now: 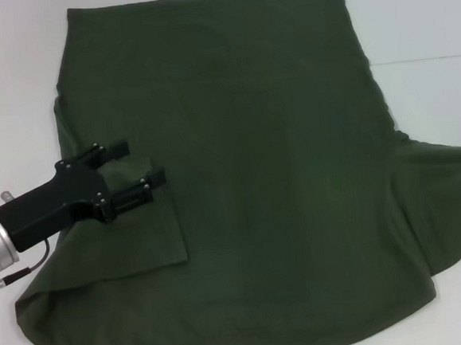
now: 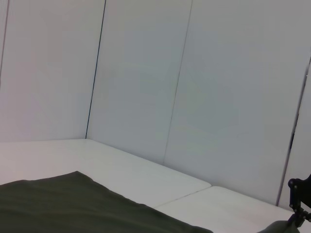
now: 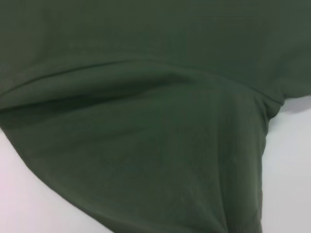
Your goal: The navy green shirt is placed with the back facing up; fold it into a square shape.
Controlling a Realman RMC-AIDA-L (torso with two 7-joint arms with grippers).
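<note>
The navy green shirt (image 1: 254,163) lies spread on the white table with its plain back up. Its left sleeve (image 1: 132,236) is folded inward onto the body. My left gripper (image 1: 136,165) hovers over that folded sleeve at the shirt's left edge, open and empty. The right sleeve (image 1: 448,195) reaches to the picture's right edge and looks drawn up there. My right gripper is outside the head view; a part of it (image 2: 300,199) shows far off in the left wrist view, with a peak of shirt cloth (image 2: 279,227) rising to it. The right wrist view is filled by the sleeve (image 3: 146,145).
The white table (image 1: 7,78) shows at the left, the far right (image 1: 426,21) and around the hem. White wall panels (image 2: 146,73) stand behind the table. A seam line (image 1: 421,59) runs across the table at the right.
</note>
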